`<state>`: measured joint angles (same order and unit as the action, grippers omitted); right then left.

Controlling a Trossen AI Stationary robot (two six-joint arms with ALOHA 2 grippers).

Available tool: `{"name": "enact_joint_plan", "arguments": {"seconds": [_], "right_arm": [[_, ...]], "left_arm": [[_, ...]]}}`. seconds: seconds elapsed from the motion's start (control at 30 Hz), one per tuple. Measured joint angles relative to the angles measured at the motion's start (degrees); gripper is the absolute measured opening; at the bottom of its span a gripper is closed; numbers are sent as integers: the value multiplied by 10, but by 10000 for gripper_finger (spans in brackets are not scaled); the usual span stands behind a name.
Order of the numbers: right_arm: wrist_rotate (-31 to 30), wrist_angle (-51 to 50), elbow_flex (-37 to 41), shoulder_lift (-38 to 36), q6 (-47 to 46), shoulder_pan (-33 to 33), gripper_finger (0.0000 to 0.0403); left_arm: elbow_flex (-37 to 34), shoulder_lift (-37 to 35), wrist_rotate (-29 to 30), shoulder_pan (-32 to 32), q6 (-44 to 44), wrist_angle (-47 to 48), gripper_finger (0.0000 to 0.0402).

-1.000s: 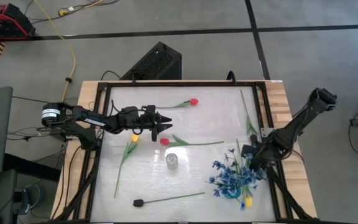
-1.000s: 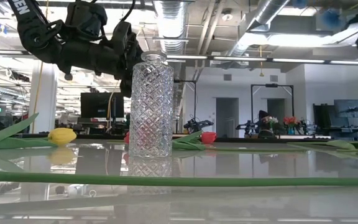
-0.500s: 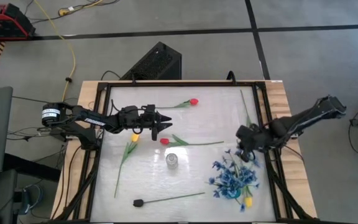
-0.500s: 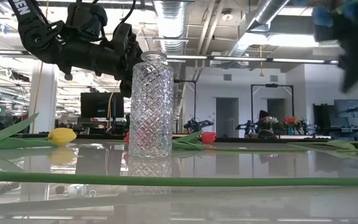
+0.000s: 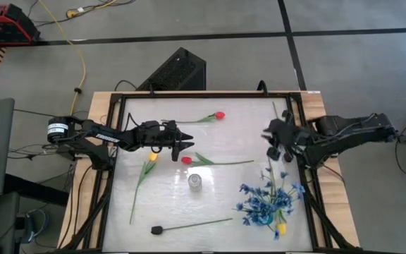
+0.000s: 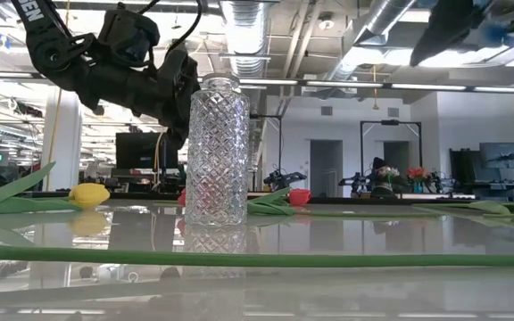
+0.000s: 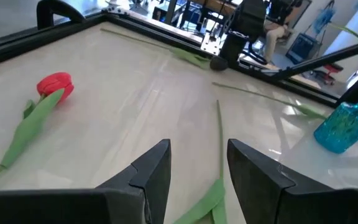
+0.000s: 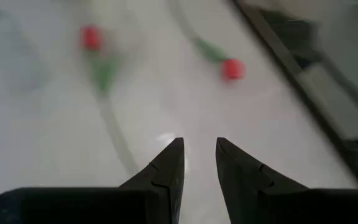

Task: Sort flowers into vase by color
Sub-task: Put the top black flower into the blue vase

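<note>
Your right gripper (image 5: 273, 137) hovers near the desk's (image 5: 245, 204) right edge, jaws parted, holding nothing. Left gripper (image 5: 178, 140) waits, jaws apart and empty, above a red tulip (image 5: 187, 160).

The left gripper (image 7: 197, 163) hovered over the white table (image 7: 135, 106), its dark fingers (image 7: 151, 171) parted and empty. A red tulip (image 7: 56, 84) with a green leaf lay before them. A blue vase (image 7: 344, 124) stood near the table's right edge.
</note>
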<state>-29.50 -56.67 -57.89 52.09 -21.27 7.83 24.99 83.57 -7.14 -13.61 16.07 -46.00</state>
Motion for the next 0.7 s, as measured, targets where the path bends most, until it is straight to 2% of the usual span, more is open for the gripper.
{"name": "enact_joint_plan", "arguments": {"seconds": [0.07, 0.13, 0.23, 0.37, 0.43, 0.57, 0.7], "right_arm": [[-19, -1, 0, 6, -13, -48, 118], [-7, -7, 0, 13, -32, -106, 118], [48, -17, 0, 34, -46, -200, 118], [144, -38, 0, 69, -12, -323, 123], [163, -49, 0, 89, -8, -373, 129], [196, -69, 0, 135, -7, -445, 150], [225, -79, 0, 182, 9, -488, 178]], "left_arm": [[0, 0, 0, 0, -12, 7, 145], [0, 0, 0, 0, -24, 15, 145], [0, 0, 0, 0, -42, 20, 145], [0, 0, -2, 1, -56, 21, 145], [0, 0, -7, 3, -64, 22, 145], [0, 0, -16, 14, -84, 22, 145], [0, 0, -30, 21, -88, 16, 145]]}}
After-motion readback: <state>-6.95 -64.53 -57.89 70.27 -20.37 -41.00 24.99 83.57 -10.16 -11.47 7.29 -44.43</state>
